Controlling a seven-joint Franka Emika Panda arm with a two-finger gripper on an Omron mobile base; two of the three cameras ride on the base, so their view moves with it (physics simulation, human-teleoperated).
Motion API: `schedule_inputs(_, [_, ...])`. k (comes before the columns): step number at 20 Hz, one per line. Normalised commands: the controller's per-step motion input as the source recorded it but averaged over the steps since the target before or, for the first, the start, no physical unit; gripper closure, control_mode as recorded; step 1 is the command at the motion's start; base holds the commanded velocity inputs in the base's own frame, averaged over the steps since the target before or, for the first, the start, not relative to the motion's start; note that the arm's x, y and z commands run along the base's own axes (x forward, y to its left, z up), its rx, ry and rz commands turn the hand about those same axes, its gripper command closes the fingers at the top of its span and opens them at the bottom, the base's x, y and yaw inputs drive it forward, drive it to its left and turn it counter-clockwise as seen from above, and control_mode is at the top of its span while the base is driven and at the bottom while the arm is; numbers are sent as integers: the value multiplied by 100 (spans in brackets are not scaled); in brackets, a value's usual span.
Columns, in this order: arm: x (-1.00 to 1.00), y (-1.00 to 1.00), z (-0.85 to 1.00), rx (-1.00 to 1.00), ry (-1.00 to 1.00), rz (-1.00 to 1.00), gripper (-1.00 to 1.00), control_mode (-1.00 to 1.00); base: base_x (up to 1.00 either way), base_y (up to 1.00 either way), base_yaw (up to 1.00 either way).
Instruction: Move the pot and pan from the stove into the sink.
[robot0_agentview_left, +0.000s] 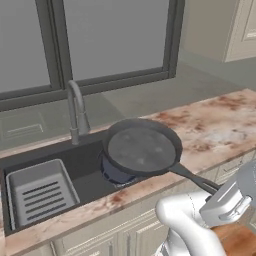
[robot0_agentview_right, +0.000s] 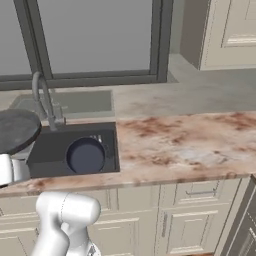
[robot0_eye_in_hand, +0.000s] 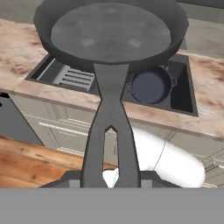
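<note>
Pan work is the step in hand: the shallow round dark grey pan (robot0_agentview_left: 142, 148) is held by the far end of its long handle in the end effector (robot0_eye_in_hand: 111, 177), whose narrow-set jaws are closed on that handle, and it hangs in the air above the dark grey rectangular recessed sink (robot0_agentview_left: 82, 167). The deep round dark blue-grey pot (robot0_eye_in_hand: 152, 85) with loop handles already sits on the sink floor, on the right half, while the grey slotted rack (robot0_agentview_left: 40, 192) fills the left half. I judge that the pan should go down slowly and level — the long handle gives much lever, so a tilt could make it slip. It will probably come to rest on or beside the pot, so release should wait until the pan is supported. The tall curved grey faucet (robot0_agentview_left: 76, 111) stands just behind; keep the rim away from it, and from the marbled brown desk (robot0_agentview_left: 220, 125) edge.
</note>
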Motion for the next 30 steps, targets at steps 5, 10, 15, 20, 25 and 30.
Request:
schedule_inputs(5, [0,0,0,0,0,0,100,100,4,-53,0])
schedule_inputs(10, [0,0,0,0,0,0,100,100,4,-6,0])
schedule_inputs(15, [0,0,0,0,0,0,100,100,26,-12,0])
schedule_inputs(20, [0,0,0,0,0,0,100,-100,0,0,0])
schedule_inputs(25, [37,0,0,0,0,0,100,-100,0,0,0])
schedule_inputs(30, [36,0,-7,0,2,0,100,-100,0,0,0])
